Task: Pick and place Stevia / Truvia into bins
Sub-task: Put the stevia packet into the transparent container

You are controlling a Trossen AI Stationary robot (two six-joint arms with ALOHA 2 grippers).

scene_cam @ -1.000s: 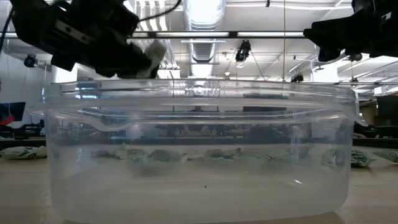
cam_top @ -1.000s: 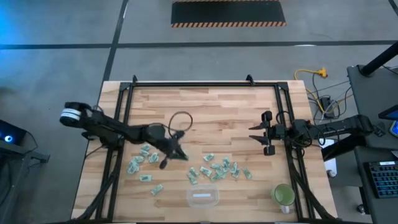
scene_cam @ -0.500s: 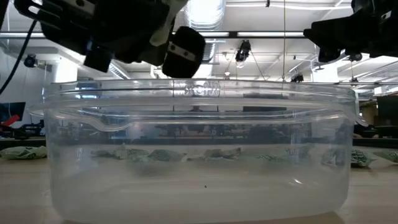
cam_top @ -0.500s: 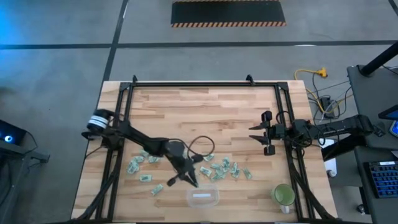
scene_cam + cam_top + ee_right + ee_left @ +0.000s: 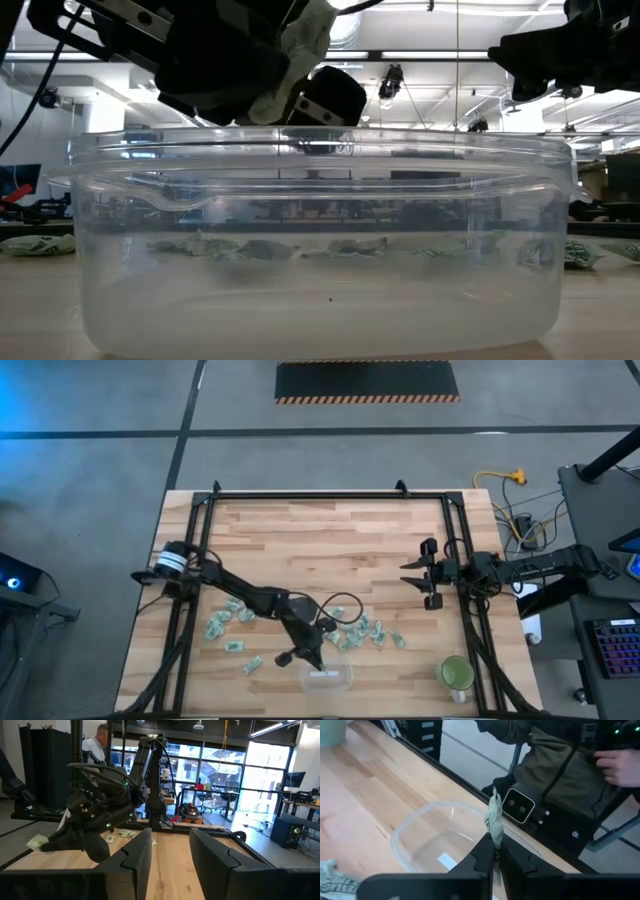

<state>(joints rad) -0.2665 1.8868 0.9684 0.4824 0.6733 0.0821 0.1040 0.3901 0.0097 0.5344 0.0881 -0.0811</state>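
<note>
Pale green and white sachets [image 5: 352,631] lie flat and scattered across the middle of the table, with a second cluster [image 5: 226,622] further left. The clear tub [image 5: 326,678] rests on its base near the near edge; it fills the low view [image 5: 320,300] and shows in the left wrist view [image 5: 420,837]. My left gripper [image 5: 312,659] hovers at the tub's far-left rim, shut on one sachet. My right gripper [image 5: 421,582] waits open above the table's right side, its fingers apart in its wrist view [image 5: 170,852]. My left gripper [image 5: 495,854] pinches a single sachet between its two fingertips by one end [image 5: 496,839]. The rest of the sachet [image 5: 493,815] sticks out past the tips. The fingers slant down toward the near edge. The sachet is lifted clear, above the tub.
A round green cup [image 5: 456,673] stands near the table's near right corner. A black frame [image 5: 200,530] runs around the table. A seated person [image 5: 560,755] is just beyond the near edge, and another person [image 5: 99,742] shows in the room.
My left arm has swung from the left sachet cluster toward the near edge and to the right, ending at the tub's rim with its fingers shut on the sachet. In the low view it has moved right over the tub. The right arm has kept still.
</note>
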